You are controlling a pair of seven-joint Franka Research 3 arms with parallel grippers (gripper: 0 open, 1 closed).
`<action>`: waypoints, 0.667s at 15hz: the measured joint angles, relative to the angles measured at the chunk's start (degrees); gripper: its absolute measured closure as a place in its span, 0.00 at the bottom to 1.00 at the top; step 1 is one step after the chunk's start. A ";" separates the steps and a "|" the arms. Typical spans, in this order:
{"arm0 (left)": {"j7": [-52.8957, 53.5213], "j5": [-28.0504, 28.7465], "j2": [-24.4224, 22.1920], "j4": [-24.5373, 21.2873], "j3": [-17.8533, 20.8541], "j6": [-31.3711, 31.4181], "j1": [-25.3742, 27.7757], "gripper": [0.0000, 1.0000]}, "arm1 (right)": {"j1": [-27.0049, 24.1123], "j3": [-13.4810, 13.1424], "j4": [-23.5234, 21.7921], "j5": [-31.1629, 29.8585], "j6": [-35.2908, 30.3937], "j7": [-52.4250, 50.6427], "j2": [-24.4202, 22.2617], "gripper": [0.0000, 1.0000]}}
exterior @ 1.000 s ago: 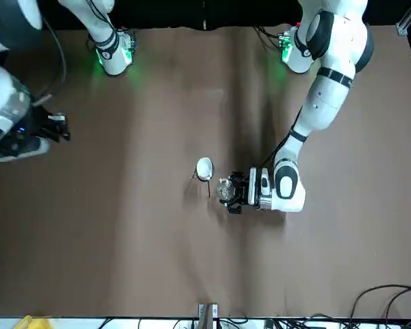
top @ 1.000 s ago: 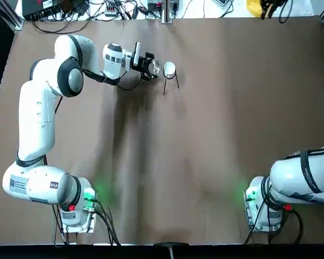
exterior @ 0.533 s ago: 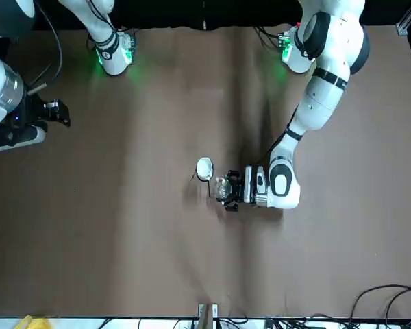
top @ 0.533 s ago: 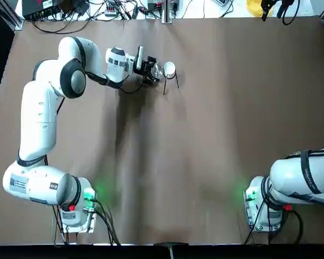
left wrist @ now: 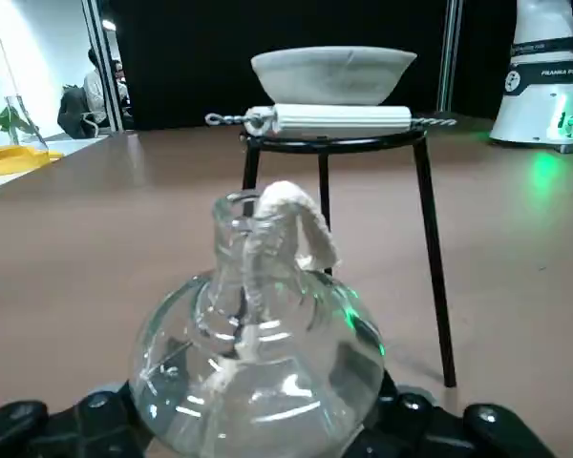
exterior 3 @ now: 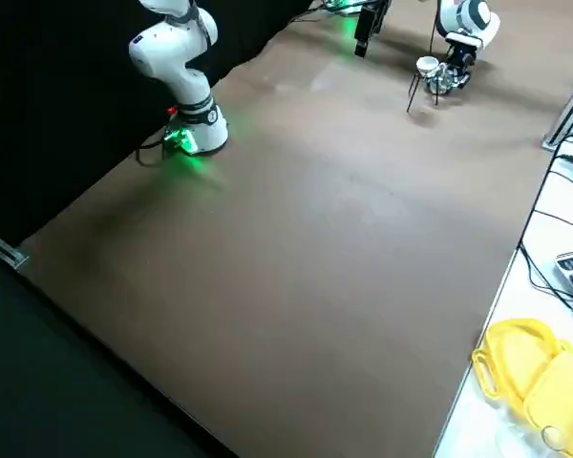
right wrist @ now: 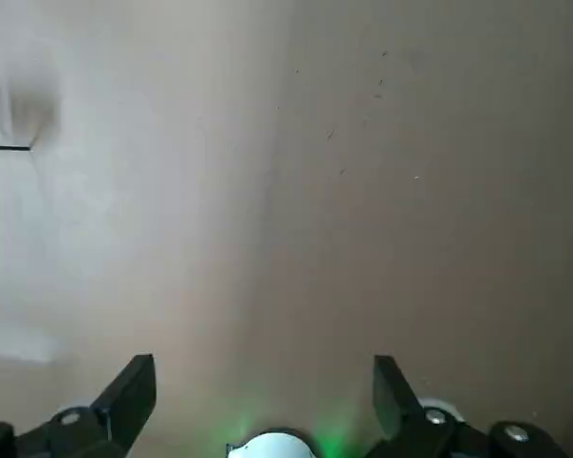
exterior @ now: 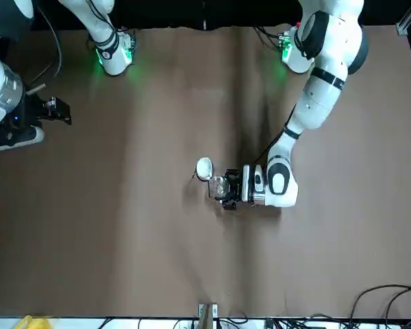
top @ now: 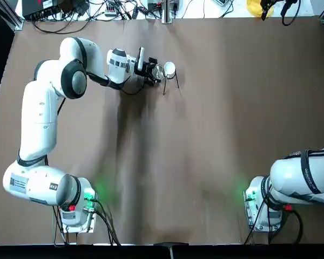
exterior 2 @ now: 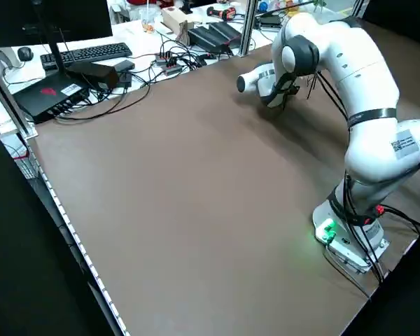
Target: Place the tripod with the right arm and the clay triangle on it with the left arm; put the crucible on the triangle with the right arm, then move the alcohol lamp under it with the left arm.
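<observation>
The top view looks straight down, the arms' bases at 6 o'clock. The front view faces the robot from across the table, so the bases are at 12 o'clock. Both side views look down diagonally from raised corners. All share the tripod. The left wrist view sits very near the alcohol lamp.

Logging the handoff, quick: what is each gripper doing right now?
Left gripper: shut on the alcohol lamp, right beside the tripod.
Right gripper: open, holding nothing, parked away from the tripod.
</observation>
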 joint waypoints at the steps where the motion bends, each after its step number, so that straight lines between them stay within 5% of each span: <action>1: 0.00 -0.01 0.00 0.00 0.03 0.00 0.00 0.22 | -0.12 -0.09 0.11 0.00 0.02 -0.16 -0.03 0.00; 10: 0.14 -2.15 0.33 -0.11 0.09 0.89 -1.53 0.22 | -1.39 -0.22 0.43 -0.02 0.35 -0.97 -0.76 0.00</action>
